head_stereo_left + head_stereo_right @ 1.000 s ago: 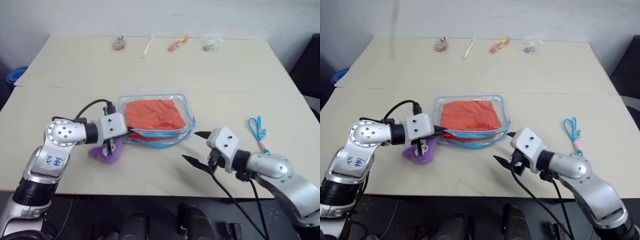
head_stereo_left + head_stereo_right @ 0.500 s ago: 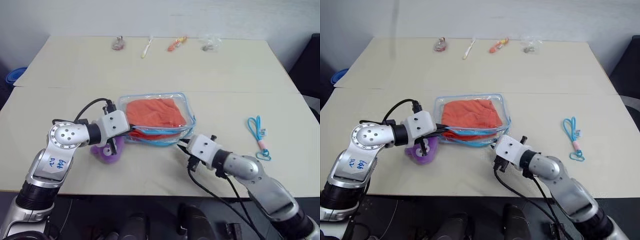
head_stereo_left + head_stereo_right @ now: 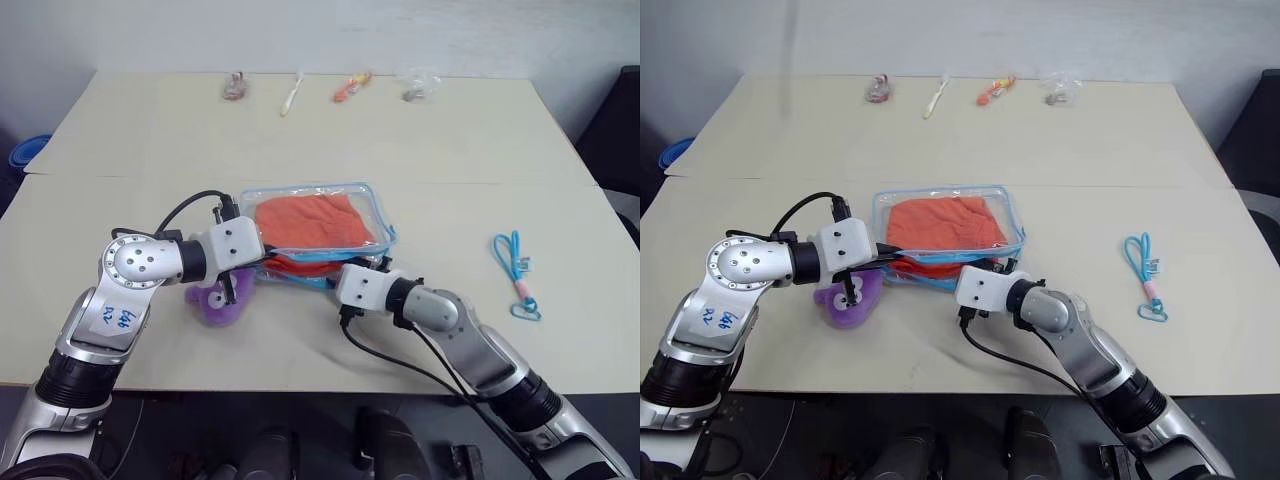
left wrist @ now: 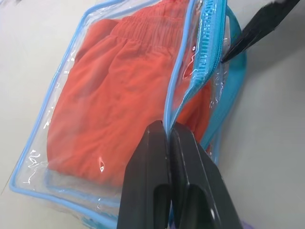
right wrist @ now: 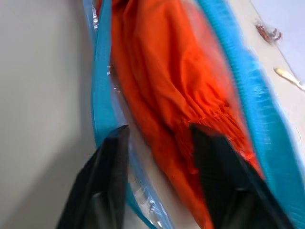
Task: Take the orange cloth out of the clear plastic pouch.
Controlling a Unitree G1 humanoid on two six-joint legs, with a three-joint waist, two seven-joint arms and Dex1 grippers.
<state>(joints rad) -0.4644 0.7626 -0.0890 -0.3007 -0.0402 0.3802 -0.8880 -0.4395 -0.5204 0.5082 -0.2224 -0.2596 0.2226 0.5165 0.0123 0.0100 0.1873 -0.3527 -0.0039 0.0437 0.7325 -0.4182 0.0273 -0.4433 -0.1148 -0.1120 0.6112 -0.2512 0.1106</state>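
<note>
The clear plastic pouch (image 3: 322, 192) with light blue trim lies mid-table, its mouth facing me and held up a little. The orange cloth (image 3: 312, 220) sits folded inside it. My left gripper (image 3: 266, 262) is shut on the pouch's upper blue rim (image 4: 183, 102) at the mouth's left end. My right gripper (image 3: 372, 266) is at the right end of the mouth. In the right wrist view its fingers (image 5: 110, 160) stand apart, with the fold of orange cloth (image 5: 162, 81) between them and the lower blue trim (image 5: 101, 100) beside one finger. Its black fingertip (image 4: 252, 31) also shows in the left wrist view.
A purple plush (image 3: 220, 302) lies under my left wrist. A blue cable (image 3: 516, 258) with a pink end lies to the right. Small trinkets (image 3: 354, 87) line the table's far edge, with a crumpled clear wrapper (image 3: 420, 86) among them.
My right gripper has swung left and forward from the open table to the pouch's mouth, rolling over, closing partway and opening again. My left gripper has kept its hold on the rim.
</note>
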